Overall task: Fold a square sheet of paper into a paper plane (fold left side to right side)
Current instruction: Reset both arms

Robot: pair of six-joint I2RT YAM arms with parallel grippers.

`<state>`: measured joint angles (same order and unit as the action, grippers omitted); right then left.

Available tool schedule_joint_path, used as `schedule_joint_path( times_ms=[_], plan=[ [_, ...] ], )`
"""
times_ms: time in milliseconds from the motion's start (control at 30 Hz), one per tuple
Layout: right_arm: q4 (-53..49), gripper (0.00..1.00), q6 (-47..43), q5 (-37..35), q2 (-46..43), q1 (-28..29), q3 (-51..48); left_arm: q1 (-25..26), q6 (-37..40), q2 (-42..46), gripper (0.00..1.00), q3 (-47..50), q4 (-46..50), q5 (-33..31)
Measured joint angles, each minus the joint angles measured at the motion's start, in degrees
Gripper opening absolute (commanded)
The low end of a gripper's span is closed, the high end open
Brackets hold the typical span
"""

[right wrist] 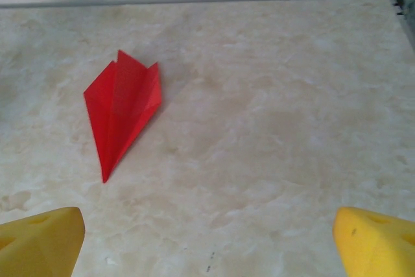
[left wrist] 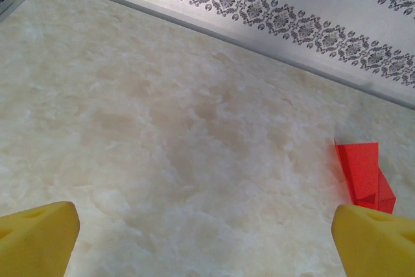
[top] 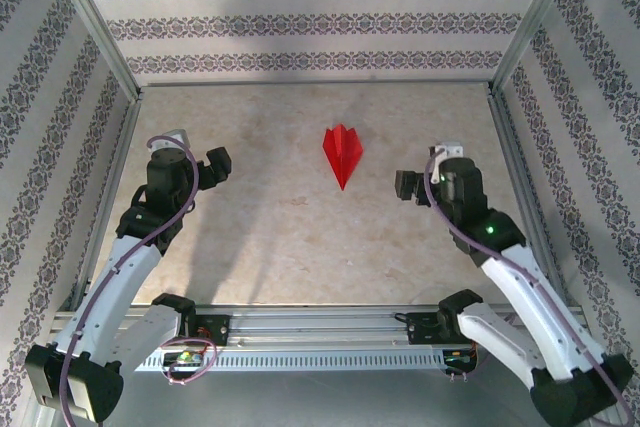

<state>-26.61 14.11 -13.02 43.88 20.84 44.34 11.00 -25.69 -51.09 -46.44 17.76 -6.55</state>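
Both sets of jaws stand wide apart and hold nothing: the left gripper (top: 216, 163) and the right gripper (top: 406, 185) hover over the bare table (top: 260, 237), each turned inward toward the middle. The paper plane (top: 343, 154) lies flat on the table between them, touching neither. Its long axis runs near to far, with the nose pointing back toward the arm bases and the wider tail toward the far wall. From my right wrist camera it sits ahead and to the left of the jaws; from the left wrist camera it is just visible at the right edge, beyond the right-hand finger. I judge the right arm the nearer one. The dart looks fully folded, so any further reach should go across its narrow width from the right.
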Motion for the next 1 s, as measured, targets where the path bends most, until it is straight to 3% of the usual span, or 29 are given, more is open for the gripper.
schedule_joint_path(
  times_ms=[200, 500, 733, 1000],
  plan=[
    [5.5, 0.98, -0.8, -2.3, -7.2, -2.0, -7.3, -0.3, 0.0, 0.0, 1.00, 0.0, 0.1, -0.2],
    [10.7, 0.98, -2.3, -4.7, -9.4, -3.9, -12.8, -0.3, 0.5, 0.0, 1.00, 0.0, 0.1, -0.1],
    [17.0, 0.98, -4.1, -5.6, -8.0, -5.7, -20.4, -0.3, 1.7, 0.0, 1.00, 0.8, 0.0, -0.7],
    [27.7, 0.98, -6.1, -5.0, -0.2, -11.1, -24.0, -0.3, 3.8, -0.2, 1.00, 3.4, -0.6, -1.7]
  ],
)
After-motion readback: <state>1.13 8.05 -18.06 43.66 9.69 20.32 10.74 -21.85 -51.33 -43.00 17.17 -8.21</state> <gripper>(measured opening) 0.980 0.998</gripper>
